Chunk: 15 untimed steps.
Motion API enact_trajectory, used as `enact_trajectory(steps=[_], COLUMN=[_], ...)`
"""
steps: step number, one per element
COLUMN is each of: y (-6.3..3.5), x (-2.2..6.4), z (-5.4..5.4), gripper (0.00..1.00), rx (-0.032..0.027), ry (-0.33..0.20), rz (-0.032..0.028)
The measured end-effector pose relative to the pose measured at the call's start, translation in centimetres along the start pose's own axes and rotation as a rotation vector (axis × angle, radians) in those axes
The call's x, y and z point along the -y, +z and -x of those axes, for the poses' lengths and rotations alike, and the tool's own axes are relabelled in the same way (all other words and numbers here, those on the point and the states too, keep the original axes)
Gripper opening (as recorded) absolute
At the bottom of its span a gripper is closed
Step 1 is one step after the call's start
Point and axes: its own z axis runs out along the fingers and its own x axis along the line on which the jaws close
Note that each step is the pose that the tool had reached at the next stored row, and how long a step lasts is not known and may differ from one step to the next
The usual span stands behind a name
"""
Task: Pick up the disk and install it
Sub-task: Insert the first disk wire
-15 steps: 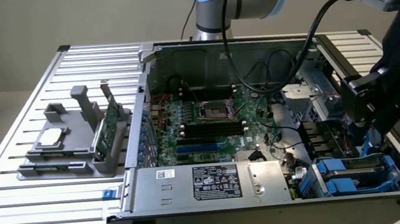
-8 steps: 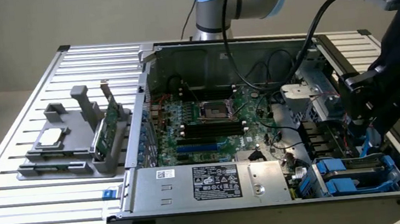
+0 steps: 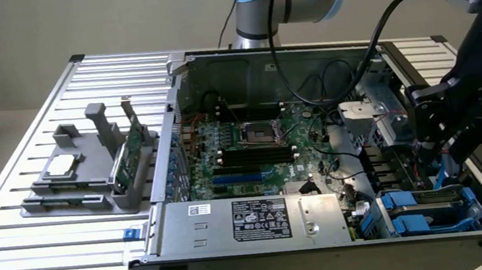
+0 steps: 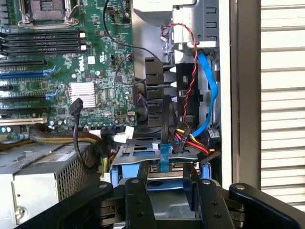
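Note:
The disk (image 3: 426, 213), silver-grey with a blue plastic bracket around its edges, lies in the drive bay at the near corner of the open computer case, on the exterior view's right. My gripper (image 3: 442, 159) hangs just above that bay, open, and holds nothing. In the wrist view the two black fingers (image 4: 138, 200) stand over the middle of the bay, whose blue frame and grey face show in the gap between them. I cannot tell whether the fingers touch the bracket.
A blue data cable (image 4: 209, 95) and a red-black-yellow wire bundle (image 4: 190, 140) run close above the bay. The power supply (image 3: 258, 219) and motherboard (image 3: 260, 146) lie beside it. On the slatted table (image 3: 41, 260), a grey holder (image 3: 95, 182) carries a green card (image 3: 128, 159) and a small silver chip (image 3: 60, 165).

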Motion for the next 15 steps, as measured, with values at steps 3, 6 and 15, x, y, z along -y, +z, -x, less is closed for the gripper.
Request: enact_trajectory(steps=[3, 6, 15], y=[0.13, 0.30, 0.91], x=[0.01, 0.00, 0.00], z=[-0.01, -0.01, -0.03], gripper=[0.42, 0.42, 0.40], rx=[0.0000, 0.0001, -0.0008], ry=[0.047, 0.094, 0.225], rz=[-0.0015, -0.0031, -0.0003])
